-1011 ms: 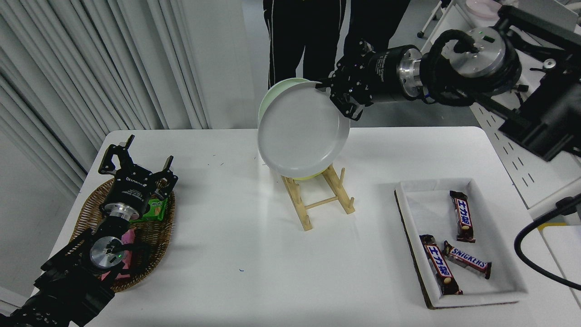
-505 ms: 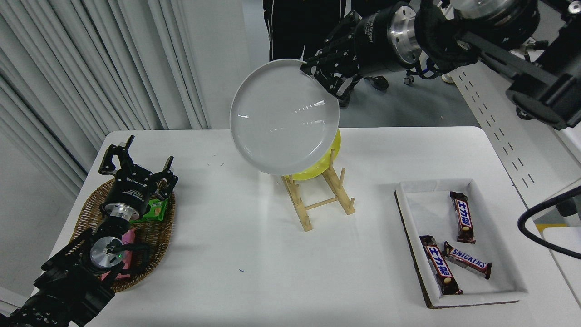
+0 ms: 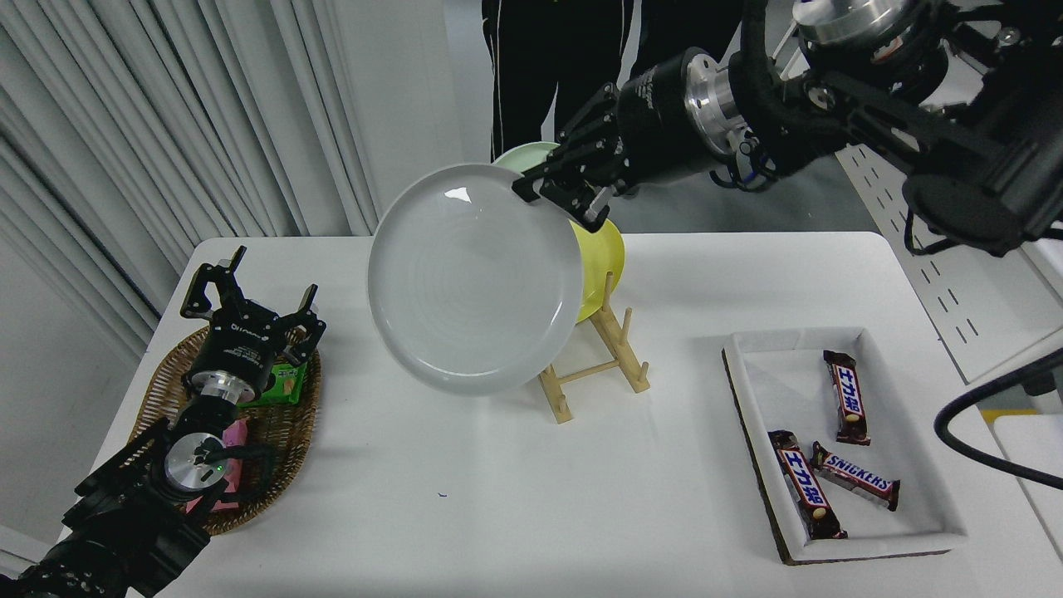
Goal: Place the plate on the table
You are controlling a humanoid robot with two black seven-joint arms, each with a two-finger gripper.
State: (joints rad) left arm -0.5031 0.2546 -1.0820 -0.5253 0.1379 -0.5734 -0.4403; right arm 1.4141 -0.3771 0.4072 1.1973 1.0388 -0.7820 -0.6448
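Plate point(image 3: 473, 286) tilted, airborne above tabletop point(image 3: 465, 482) far middle, rim pinched by right hand point(image 3: 558, 193), clearing wooden rack point(image 3: 594, 365). Left hand point(image 3: 249, 303) spread over basket point(image 3: 274, 432), left side of tabletop.

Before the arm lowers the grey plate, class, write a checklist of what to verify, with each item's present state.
1. Right tool shut on the plate at its upper right rim: ok.
2. Plate lifted out of the wooden rack: ok.
3. Yellow plate and pale green plate in the rack: ok.
4. Bare table in front of the rack for landing: ok.
5. Plate level for setting down: not ok, it hangs tilted.
6. Left tool parked over the wicker basket, out of the way: ok.
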